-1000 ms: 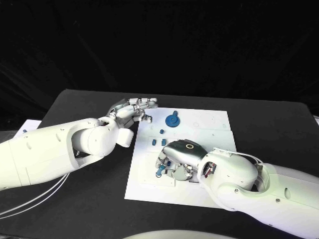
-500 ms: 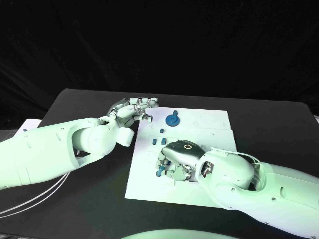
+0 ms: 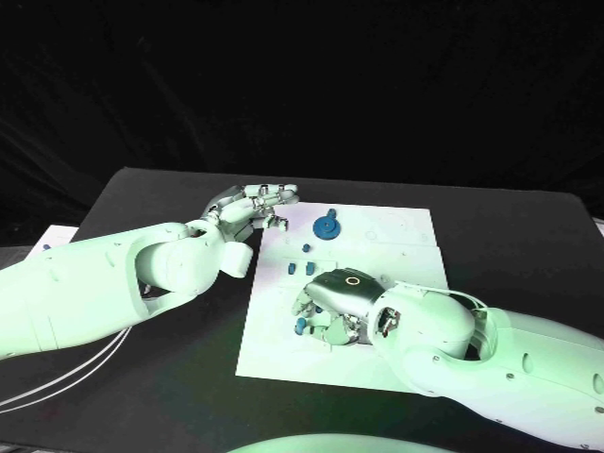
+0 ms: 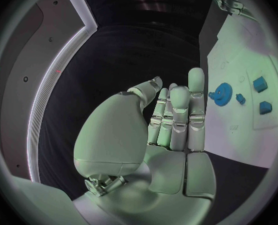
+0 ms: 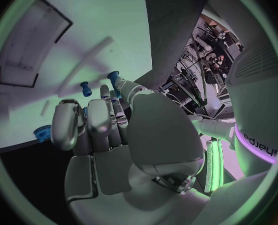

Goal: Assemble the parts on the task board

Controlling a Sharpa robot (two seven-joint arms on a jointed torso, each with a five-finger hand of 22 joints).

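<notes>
The white task board [image 3: 384, 236] lies mid-table. A blue gear [image 3: 328, 227] [image 4: 223, 92] sits near its far edge, with small blue parts [image 3: 299, 269] [image 4: 259, 83] below it. My right hand [image 3: 339, 300] [image 5: 107, 130] hovers low over the board's near left part and has let go of a small blue part [image 3: 302, 327] [image 5: 113, 77] by the thumb tip. Another blue peg [image 5: 86, 88] stands on the board just beyond the fingertips. My left hand [image 3: 255, 208] [image 4: 173, 120] is at the board's far left corner, fingers stretched out side by side, holding nothing.
The black table [image 3: 520, 245] extends around the board on all sides. A recessed rectangle [image 5: 32, 45] shows in the board ahead of my right hand. White cables [image 3: 58, 377] trail under the left arm near the table's left edge.
My right hand has eased slightly toward the board's near side, and the blue part at its fingertips has tipped and dropped a little. The left hand has stayed put.
</notes>
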